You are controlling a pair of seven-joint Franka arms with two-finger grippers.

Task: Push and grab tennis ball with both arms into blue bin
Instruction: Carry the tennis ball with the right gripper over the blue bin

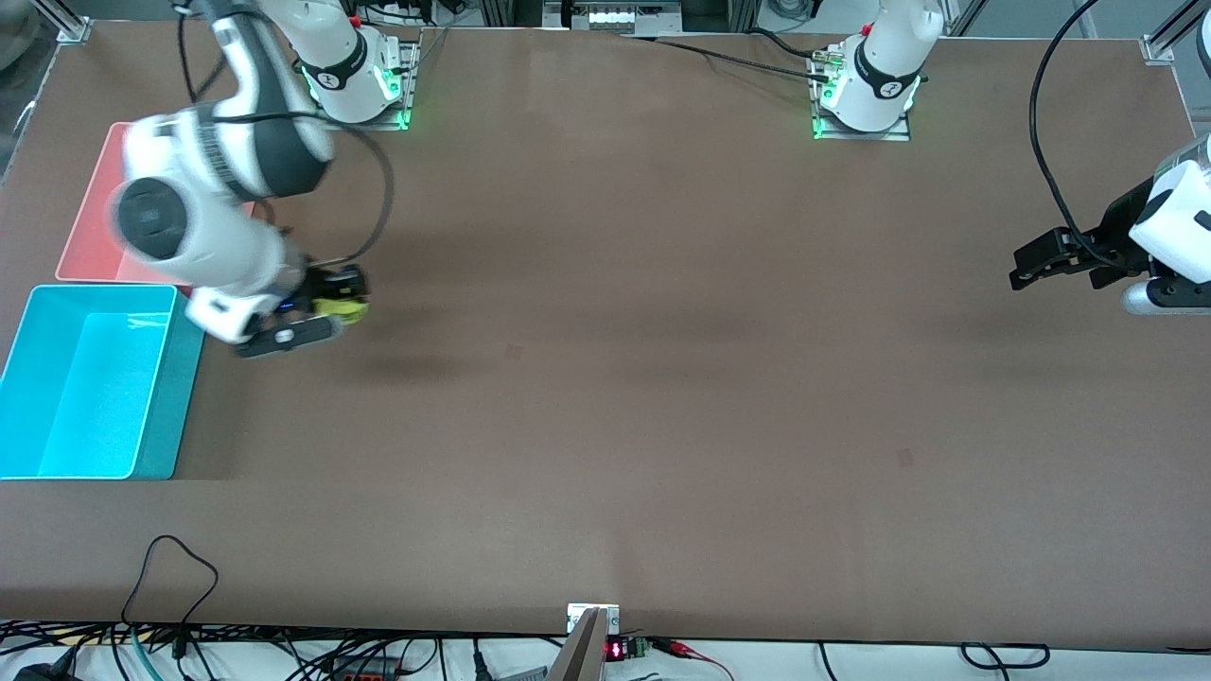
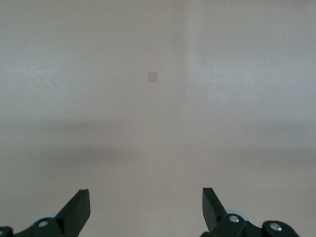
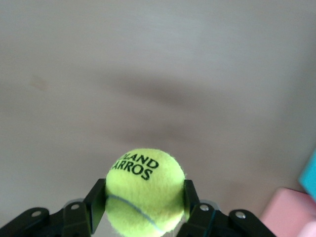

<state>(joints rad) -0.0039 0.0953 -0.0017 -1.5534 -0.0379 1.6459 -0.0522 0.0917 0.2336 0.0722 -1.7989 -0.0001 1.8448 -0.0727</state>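
Observation:
My right gripper (image 1: 342, 305) is shut on the tennis ball (image 1: 341, 307), a fuzzy yellow-green ball with black lettering, and holds it above the table beside the blue bin (image 1: 151, 445). In the right wrist view the ball (image 3: 145, 190) sits squeezed between the two black fingers (image 3: 96, 205). The blue bin is a cyan tub at the right arm's end of the table; a corner of it (image 3: 311, 173) shows in the right wrist view. My left gripper (image 1: 1036, 265) is open and empty, up over the left arm's end of the table; its wrist view (image 2: 146, 205) shows only bare table between the fingers.
A pink tub (image 1: 90, 203) stands next to the blue bin, farther from the front camera, partly covered by the right arm; its corner (image 3: 291, 212) shows in the right wrist view. Cables hang along the table's front edge (image 1: 170, 567).

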